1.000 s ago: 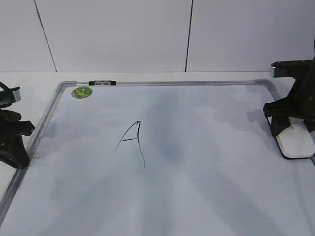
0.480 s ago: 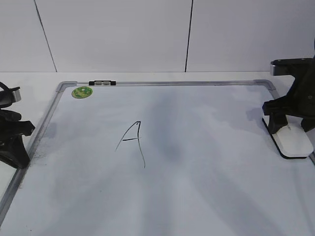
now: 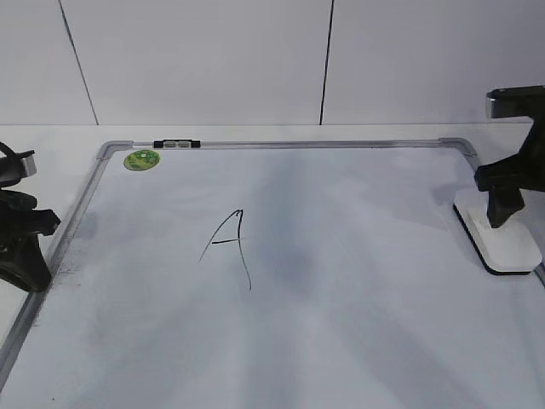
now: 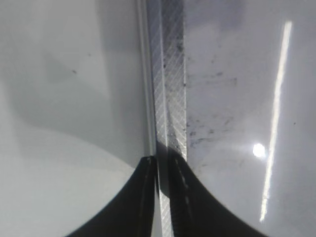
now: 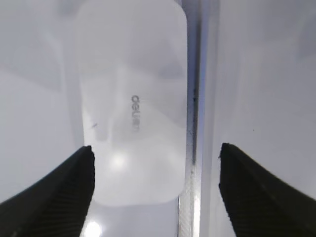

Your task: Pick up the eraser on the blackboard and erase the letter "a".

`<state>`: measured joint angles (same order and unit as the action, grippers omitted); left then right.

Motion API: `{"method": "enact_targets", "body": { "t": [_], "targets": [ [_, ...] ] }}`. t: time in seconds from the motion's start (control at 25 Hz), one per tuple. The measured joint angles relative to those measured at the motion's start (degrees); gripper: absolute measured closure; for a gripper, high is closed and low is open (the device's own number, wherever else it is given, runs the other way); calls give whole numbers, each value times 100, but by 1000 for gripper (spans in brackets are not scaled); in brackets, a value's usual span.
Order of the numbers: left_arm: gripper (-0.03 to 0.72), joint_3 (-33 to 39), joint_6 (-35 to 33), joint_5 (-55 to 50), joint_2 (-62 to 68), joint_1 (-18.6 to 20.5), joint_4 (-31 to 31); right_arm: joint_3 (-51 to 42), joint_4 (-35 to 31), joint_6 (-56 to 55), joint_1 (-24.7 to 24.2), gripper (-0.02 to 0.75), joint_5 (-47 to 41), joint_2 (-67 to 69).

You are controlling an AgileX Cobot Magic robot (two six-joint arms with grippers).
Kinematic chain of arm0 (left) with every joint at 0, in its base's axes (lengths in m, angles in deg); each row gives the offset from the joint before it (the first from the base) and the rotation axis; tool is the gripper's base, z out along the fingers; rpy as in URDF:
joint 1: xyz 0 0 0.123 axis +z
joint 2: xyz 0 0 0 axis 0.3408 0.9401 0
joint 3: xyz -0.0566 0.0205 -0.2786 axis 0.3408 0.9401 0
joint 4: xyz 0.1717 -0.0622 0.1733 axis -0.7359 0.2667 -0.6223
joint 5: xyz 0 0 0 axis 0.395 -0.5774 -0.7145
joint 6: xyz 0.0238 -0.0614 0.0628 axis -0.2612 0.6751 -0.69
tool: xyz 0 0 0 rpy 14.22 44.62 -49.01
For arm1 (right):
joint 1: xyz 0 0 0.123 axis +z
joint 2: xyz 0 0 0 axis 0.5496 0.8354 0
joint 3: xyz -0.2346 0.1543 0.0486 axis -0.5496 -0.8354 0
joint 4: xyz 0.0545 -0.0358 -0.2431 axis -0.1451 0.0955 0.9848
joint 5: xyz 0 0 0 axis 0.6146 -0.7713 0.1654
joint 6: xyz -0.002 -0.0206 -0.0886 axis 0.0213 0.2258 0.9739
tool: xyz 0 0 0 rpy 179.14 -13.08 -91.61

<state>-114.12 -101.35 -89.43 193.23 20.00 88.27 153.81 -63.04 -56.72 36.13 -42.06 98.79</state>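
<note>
The blackboard (image 3: 358, 281) is a white board in a grey metal frame, lying flat. The white eraser (image 3: 504, 241) lies flat at its right edge, beside the frame (image 5: 193, 123). My right gripper (image 3: 515, 213) hovers just above the eraser (image 5: 131, 108), open wide, touching nothing. Nearly closed and empty, my left gripper (image 3: 25, 247) rests at the board's left frame (image 4: 170, 98), fingertips (image 4: 148, 170) on either side of the rail. The letter "a" is in view, a tall capital "A" (image 3: 230, 243) mid-board.
A round green sticker (image 3: 142, 159) and a small black-and-grey clip (image 3: 176, 144) sit at the board's top left. Grey smudges mark the board near the left frame (image 4: 207, 108). A white wall stands behind.
The right gripper let the eraser down flat on the board, opened, then rose and shifted right. The left arm has not moved.
</note>
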Motion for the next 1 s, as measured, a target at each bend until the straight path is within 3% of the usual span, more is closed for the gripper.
{"method": "enact_targets", "body": {
  "t": [0.2,0.48,0.6,0.8,1.0],
  "targets": [
    [611,-50,0,-10,9,-8,-26,47,13,69,0,130,-666,-163],
    [358,-697,0,-201,21,-8,-224,47,-210,339,0,142,-982,-178],
    [296,-1035,109,-623,21,-8,-402,47,-304,416,0,144,-1127,-178],
    [276,-1685,332,-1473,21,-8,-586,47,-326,440,0,145,-1436,-250],
    [276,-1907,479,-1617,-122,-8,-611,47,-326,462,0,145,-1503,-563]
  ]
}}
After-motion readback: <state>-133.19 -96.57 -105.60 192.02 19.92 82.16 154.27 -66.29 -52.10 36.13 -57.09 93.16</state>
